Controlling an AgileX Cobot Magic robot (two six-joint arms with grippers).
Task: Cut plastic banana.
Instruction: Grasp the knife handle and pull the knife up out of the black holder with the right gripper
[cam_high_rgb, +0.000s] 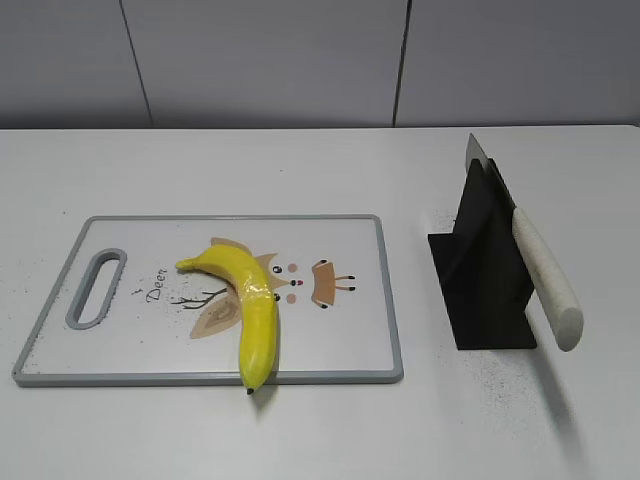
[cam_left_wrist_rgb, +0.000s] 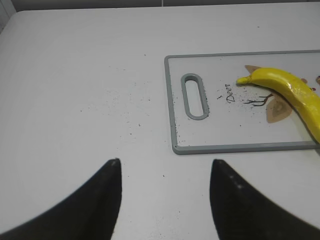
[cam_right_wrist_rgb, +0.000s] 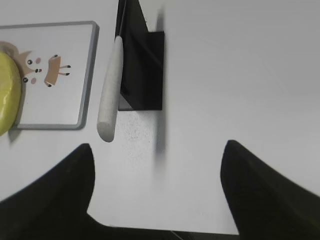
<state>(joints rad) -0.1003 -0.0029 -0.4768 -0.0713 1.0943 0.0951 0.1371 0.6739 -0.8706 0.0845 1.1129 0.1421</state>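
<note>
While the plastic banana (cam_high_rgb: 250, 305) lies on the white cutting board (cam_high_rgb: 340, 330), its dark tip poking over the near edge, both sets of fingers hang wide apart over bare bench (cam_high_rgb: 300, 430): left fingers (cam_left_wrist_rgb: 107, 195), right fingers (cam_right_wrist_rgb: 265, 195). Beside the board, a knife (cam_high_rgb: 545, 280) rests in a black stand (cam_high_rgb: 485, 290).

The exterior view looks down at a slant from the near edge of the bench (cam_high_rgb: 300, 430) toward the far edge and wall, taking in the whole cutting board (cam_high_rgb: 360, 300) and knife stand (cam_high_rgb: 485, 290). The left wrist view hangs close over the bench's left part, facing its far edge, and shares the board's handle end (cam_left_wrist_rgb: 195, 95) with the exterior view. The right wrist view looks down near the right side, sharing the stand (cam_right_wrist_rgb: 142, 65) and the board's right corner (cam_right_wrist_rgb: 85, 75).
</note>
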